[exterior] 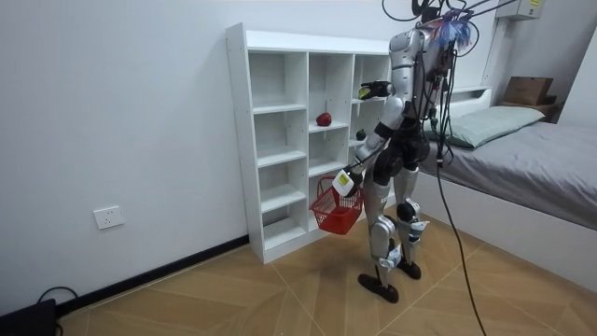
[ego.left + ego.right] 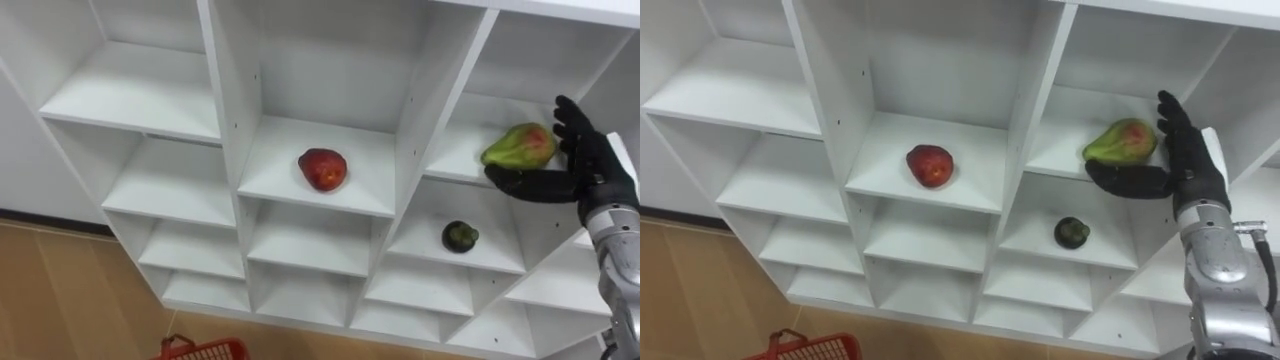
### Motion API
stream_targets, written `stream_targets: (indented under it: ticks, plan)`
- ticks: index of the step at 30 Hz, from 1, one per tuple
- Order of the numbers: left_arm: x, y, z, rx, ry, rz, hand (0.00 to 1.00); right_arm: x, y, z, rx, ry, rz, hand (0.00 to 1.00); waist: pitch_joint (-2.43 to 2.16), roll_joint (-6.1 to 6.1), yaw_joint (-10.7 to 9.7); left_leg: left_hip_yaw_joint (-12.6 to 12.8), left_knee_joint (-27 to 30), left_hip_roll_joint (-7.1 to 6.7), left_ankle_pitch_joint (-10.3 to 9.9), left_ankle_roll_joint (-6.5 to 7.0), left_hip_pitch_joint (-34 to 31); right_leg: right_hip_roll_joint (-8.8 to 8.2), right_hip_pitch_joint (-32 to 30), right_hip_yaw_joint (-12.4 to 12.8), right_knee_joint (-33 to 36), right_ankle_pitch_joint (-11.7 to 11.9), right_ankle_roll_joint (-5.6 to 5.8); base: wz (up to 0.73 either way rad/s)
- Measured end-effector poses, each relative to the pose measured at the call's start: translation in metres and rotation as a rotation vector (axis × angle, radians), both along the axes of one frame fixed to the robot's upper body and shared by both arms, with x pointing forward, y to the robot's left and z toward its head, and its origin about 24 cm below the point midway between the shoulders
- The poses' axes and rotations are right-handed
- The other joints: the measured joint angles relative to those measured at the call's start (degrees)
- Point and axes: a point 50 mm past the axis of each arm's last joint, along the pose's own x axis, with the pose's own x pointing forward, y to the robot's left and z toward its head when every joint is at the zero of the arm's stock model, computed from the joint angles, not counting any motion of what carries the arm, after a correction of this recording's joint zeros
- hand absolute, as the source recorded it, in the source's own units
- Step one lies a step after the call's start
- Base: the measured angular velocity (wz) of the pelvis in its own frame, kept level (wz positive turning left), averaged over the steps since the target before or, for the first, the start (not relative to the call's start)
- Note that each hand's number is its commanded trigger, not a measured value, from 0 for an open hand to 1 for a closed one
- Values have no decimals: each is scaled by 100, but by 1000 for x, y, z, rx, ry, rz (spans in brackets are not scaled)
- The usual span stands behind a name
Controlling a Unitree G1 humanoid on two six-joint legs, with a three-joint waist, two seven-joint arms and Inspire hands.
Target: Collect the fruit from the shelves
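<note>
The fingers (image 2: 571,116) of the right hand (image 2: 578,165) stand up behind the green mango (image 2: 520,146), only lightly curled, while the thumb (image 2: 525,185) lies along beneath it; so the hand is cupped round the fruit rather than clamped hard on it. The mango sits at the front edge of the upper right compartment of the white closet (image 2: 228,90); whether it rests on the shelf board or has been lifted clear I cannot tell. The main risk, as I judge it, is that shallow hold: the mango is smooth and rounded, most of its bulk lies to the left of the palm, and a quick pull outward could roll it off the thumb onto the floor; squeezing before the fingers wrap further could instead push it deeper into the compartment. The right side wall of that compartment is just beside the back of the hand, so a sideways swing might knock it. One column to the left a red apple (image 2: 322,169) lies alone on its shelf, and a dark green fruit (image 2: 460,236) lies in the compartment below the mango; both are well apart from the hand. The red basket (image 1: 336,210) hangs low from the left hand (image 1: 343,180), hooked by its handle; the carry down to it is long, and a loose grip may fail there.
</note>
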Motion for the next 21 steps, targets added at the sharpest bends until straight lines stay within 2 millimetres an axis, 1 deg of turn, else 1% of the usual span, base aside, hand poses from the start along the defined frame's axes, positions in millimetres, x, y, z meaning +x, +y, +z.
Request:
stream_targets:
  ticks: [3, 4, 5, 6, 7, 10, 16, 18, 21]
  plan:
    - [1, 2, 2, 9, -9, -6, 100, 0, -1, 1, -7, -1, 0, 0, -1, -8, 0, -2, 0, -4, 0, 0, -4, -2, -2, 2, -5, 0, 0, 0]
    - [2, 3, 3, 15, -10, -17, 100, 0, -2, 2, -16, -2, 3, 17, -1, -10, -2, -2, 0, -5, 0, 1, -15, -3, -10, 2, -6, 0, 0, 0]
    - [2, 3, 3, 19, -12, -24, 100, 1, -2, 3, -24, -2, 6, 48, -1, -10, -2, -2, 1, -5, 0, 1, -23, -3, -16, 3, -7, 0, 0, 0]
    - [3, 4, 4, 25, -14, -34, 100, 1, -3, 5, -43, -2, 13, 71, -1, -10, 2, -2, 2, -5, 1, 2, -32, -3, -24, 4, -7, 0, 0, 0]
    - [3, 4, 4, 28, -13, -39, 100, 2, -2, 8, -63, -4, 29, 100, -1, -12, 4, -1, 2, -4, 1, 2, -31, -3, -24, 5, -6, 0, 0, 0]
    - [3, 5, 4, 30, -10, -43, 100, 4, 0, 13, -109, 0, 73, 100, 5, -21, 6, -4, 2, -2, 2, 2, -11, -2, -10, 0, -3, 0, 0, 0]
    - [-1, 7, 4, 45, 2, -39, 100, 6, 1, 14, -185, 29, 107, 100, 26, -36, 3, -22, -7, -1, 0, 1, 36, -3, 45, -22, 0, 0, 0, 1]
    - [0, 8, 5, 52, 4, -58, 100, 6, 1, 14, -220, 42, 120, 100, 41, -30, 5, -78, -7, -3, -1, 0, 39, -3, 63, -77, 0, 0, 0, 9]
    - [2, 10, 6, 61, 6, -82, 100, 7, 1, 15, -255, 55, 138, 100, 47, -49, 38, -88, -15, 3, 0, -2, 42, 4, 78, -84, -5, 0, 0, 2]
